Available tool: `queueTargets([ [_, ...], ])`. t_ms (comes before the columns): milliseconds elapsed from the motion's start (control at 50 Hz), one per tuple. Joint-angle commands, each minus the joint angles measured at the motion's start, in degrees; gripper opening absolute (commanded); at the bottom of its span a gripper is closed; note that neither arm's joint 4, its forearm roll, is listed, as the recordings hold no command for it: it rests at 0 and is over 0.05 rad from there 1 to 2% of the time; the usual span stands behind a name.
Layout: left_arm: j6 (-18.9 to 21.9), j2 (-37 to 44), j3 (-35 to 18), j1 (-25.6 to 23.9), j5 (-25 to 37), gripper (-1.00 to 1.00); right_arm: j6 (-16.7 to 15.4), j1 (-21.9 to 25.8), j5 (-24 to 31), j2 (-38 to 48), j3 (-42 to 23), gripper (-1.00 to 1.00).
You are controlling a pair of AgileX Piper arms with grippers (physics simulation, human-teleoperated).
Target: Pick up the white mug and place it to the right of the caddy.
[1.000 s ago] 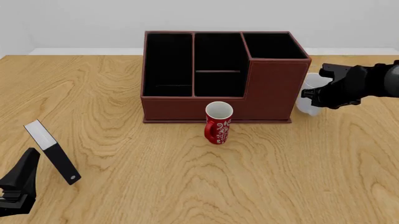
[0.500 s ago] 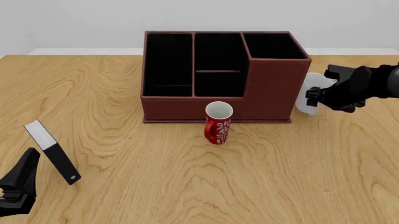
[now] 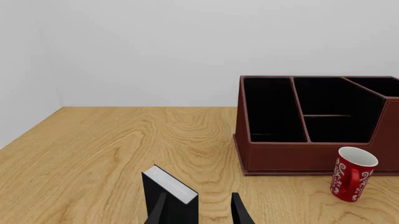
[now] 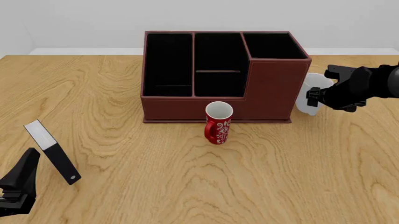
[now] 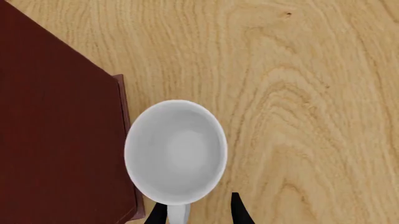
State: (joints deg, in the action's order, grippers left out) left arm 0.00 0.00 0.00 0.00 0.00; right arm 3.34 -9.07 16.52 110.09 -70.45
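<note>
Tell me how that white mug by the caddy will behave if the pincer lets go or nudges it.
The white mug looks rigid and glossy, so it may slip in a light grip. Seen from above, its mouth is open and wide; upright, it should stand steadily. It sits close beside the caddy, so a sideways nudge would probably knock it against that wall. The right pincer is at its handle.

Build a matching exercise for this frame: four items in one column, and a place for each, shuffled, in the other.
Items:
1. white mug
2. red mug
3. caddy
4. black-and-white slab

Places:
A. near left, by the left gripper
B. just right of the caddy, at the right gripper
C. in front of the caddy
D. middle of the far side of the table

Pairs: 1-B, 2-C, 3-D, 4-A
</note>
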Motion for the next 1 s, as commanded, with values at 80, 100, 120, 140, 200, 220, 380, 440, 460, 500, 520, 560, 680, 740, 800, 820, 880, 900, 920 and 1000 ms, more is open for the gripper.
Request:
queueTargets([
  [80, 0.0, 0.0, 0.0, 0.0, 0.0, 1.0, 1.55, 0.07, -0.23, 2.06, 0.8, 1.0],
  [100, 0.0, 0.0, 0.0, 0.0, 0.0, 1.0, 1.53, 0.07, -0.27, 2.02, 0.83, 1.0],
  [120, 0.0, 0.0, 0.0, 0.0, 0.0, 1.0, 1.5, 0.06, -0.27, 2.09, 0.78, 1.0],
  [140, 0.0, 0.0, 0.0, 0.0, 0.0, 1.0, 1.5, 0.01, -0.28, 2.04, 0.79, 1.0],
  [200, 0.0, 0.0, 0.0, 0.0, 0.0, 1.0, 1.45, -0.04, -0.3, 1.87, 0.93, 1.0],
  [220, 0.0, 0.0, 0.0, 0.0, 0.0, 1.0, 1.59, 0.13, -0.34, 1.75, 1.04, 1.0],
  [380, 0.0, 0.0, 0.0, 0.0, 0.0, 1.0, 1.68, 0.47, -1.08, 1.17, 2.16, 1.0],
  [440, 0.0, 0.0, 0.0, 0.0, 0.0, 1.0, 1.81, 0.52, -1.22, 1.08, 2.46, 1.0],
  [460, 0.0, 0.0, 0.0, 0.0, 0.0, 1.0, 1.75, 0.49, -1.25, 1.11, 2.49, 1.0],
  [500, 0.0, 0.0, 0.0, 0.0, 0.0, 1.0, 1.7, 0.44, -1.3, 0.89, 2.67, 1.0],
  [520, 0.0, 0.0, 0.0, 0.0, 0.0, 1.0, 1.75, 0.53, -1.34, 0.7, 2.79, 1.0],
  [560, 0.0, 0.0, 0.0, 0.0, 0.0, 1.0, 1.66, 0.44, -1.3, 0.46, 2.92, 1.0],
  [680, 0.0, 0.0, 0.0, 0.0, 0.0, 1.0, 1.54, 0.5, -1.24, -0.11, 3.29, 1.0],
  [740, 0.0, 0.0, 0.0, 0.0, 0.0, 1.0, 1.59, 0.61, -1.36, -0.28, 3.56, 1.0],
  [800, 0.0, 0.0, 0.0, 0.0, 0.0, 1.0, 1.7, 0.85, -1.53, -0.32, 3.78, 1.0],
  [820, 0.0, 0.0, 0.0, 0.0, 0.0, 1.0, 1.73, 0.99, -1.61, -0.16, 3.81, 1.0],
  [880, 0.0, 0.0, 0.0, 0.0, 0.0, 1.0, 1.81, 1.0, -1.78, -0.07, 3.96, 1.0],
  [900, 0.0, 0.0, 0.0, 0.0, 0.0, 1.0, 1.81, 1.04, -1.8, -0.11, 4.04, 1.0],
  [920, 0.0, 0.0, 0.0, 0.0, 0.0, 1.0, 1.83, 1.11, -1.83, -0.16, 4.12, 1.0],
  [1000, 0.0, 0.0, 0.0, 0.0, 0.0, 1.0, 1.98, 1.77, -2.04, -0.29, 4.55, 1.0],
])
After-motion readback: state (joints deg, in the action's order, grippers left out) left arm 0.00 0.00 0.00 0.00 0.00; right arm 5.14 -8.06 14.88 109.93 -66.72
